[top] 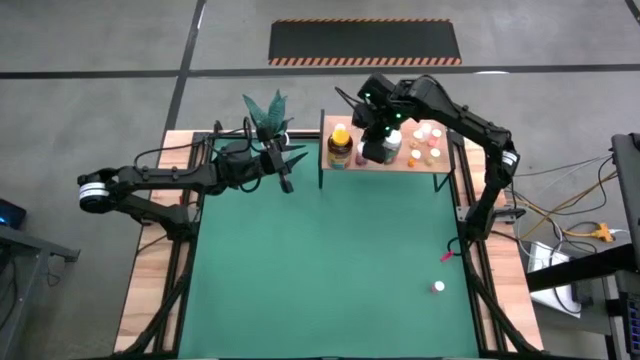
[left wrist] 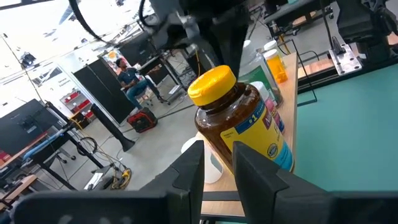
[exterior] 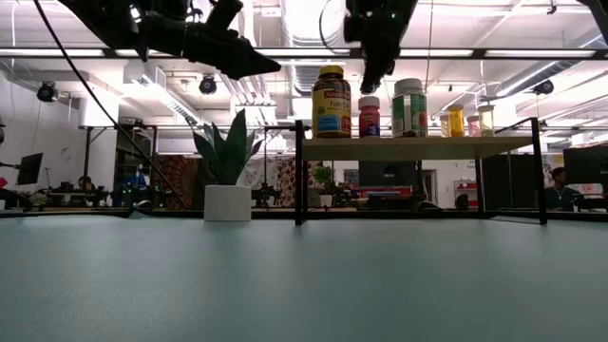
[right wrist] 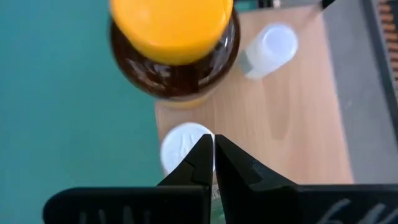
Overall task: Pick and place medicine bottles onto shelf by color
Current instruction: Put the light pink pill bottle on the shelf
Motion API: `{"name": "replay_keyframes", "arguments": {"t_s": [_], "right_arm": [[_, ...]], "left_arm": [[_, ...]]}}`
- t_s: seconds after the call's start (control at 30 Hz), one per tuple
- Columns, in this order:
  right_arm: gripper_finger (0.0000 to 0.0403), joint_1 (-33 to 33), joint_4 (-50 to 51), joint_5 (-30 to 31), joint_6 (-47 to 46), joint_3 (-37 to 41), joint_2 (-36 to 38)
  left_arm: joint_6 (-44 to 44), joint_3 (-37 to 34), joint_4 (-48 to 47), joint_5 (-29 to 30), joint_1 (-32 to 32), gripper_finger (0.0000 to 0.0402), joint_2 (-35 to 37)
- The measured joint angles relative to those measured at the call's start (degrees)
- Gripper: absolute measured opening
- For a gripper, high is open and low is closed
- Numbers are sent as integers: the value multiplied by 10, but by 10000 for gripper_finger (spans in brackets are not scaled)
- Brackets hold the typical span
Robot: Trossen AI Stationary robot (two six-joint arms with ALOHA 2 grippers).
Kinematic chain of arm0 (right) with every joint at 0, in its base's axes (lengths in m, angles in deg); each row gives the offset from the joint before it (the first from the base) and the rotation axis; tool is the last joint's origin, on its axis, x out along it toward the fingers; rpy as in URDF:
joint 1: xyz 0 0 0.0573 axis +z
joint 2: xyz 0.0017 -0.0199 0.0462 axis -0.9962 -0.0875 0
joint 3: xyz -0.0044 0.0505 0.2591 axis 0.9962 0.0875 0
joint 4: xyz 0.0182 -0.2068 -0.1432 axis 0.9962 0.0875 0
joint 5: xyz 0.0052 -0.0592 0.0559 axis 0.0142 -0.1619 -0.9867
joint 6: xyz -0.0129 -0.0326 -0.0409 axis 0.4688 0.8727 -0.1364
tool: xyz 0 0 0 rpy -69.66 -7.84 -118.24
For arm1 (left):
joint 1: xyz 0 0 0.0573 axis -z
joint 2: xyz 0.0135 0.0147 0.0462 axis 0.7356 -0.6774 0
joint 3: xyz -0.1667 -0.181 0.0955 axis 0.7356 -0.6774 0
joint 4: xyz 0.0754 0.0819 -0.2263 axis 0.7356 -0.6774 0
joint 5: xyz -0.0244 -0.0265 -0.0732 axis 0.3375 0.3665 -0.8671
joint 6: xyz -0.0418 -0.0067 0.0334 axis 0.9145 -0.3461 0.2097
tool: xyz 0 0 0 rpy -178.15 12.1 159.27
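Grey concrete floor (top: pixel 100 40) is surrounding the table, with dark seam lines crossing it. A black mat with hazard-striped edging (top: pixel 365 42) is lying on the floor beyond the far edge. Cables (top: pixel 565 215) — yellow and grey — are trailing over the floor by a metal frame.

Low view: long ceiling strip lights (exterior: pixel 494 52) are glowing over an open workshop; pale ducting (exterior: pixel 304 24) is running overhead. Dark shelving and equipment are lining the back. A person (exterior: pixel 559 185) is sitting at the far edge of the room.

Left wrist view: another person (left wrist: pixel 132 79) is sitting among black panels — a red unit (left wrist: pixel 143 119) is standing on the floor nearby.
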Motion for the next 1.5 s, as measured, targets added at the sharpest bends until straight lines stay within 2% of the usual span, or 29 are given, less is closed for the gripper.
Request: {"name": "replay_keyframes", "arguments": {"t_s": [0.13,0.23,0.43,0.57,0.67,0.83,0.97,1.17,1.33,1.5], "right_arm": [[9,9,8,-8,-13,-11,21],[9,29,21,-46,-45,-7,42],[9,110,81,-108,-174,9,86],[9,187,131,-152,-360,64,127],[9,266,119,-156,-551,133,172],[9,431,9,-143,-885,277,249],[8,561,-92,-111,-1104,396,291],[10,703,-93,-105,-1375,532,311],[44,745,-173,-104,-1412,588,312],[120,745,-172,-80,-1402,605,309]], "left_arm": [[0,1,3,0,0,66,0],[1,3,4,0,2,66,0],[1,3,17,0,17,66,0],[1,10,17,0,35,66,1],[-1,15,17,0,48,66,3],[0,13,15,0,68,66,9],[15,4,13,0,86,66,9],[17,-5,8,0,117,66,9],[16,-3,9,0,132,66,9],[14,3,17,0,136,66,12]]}}
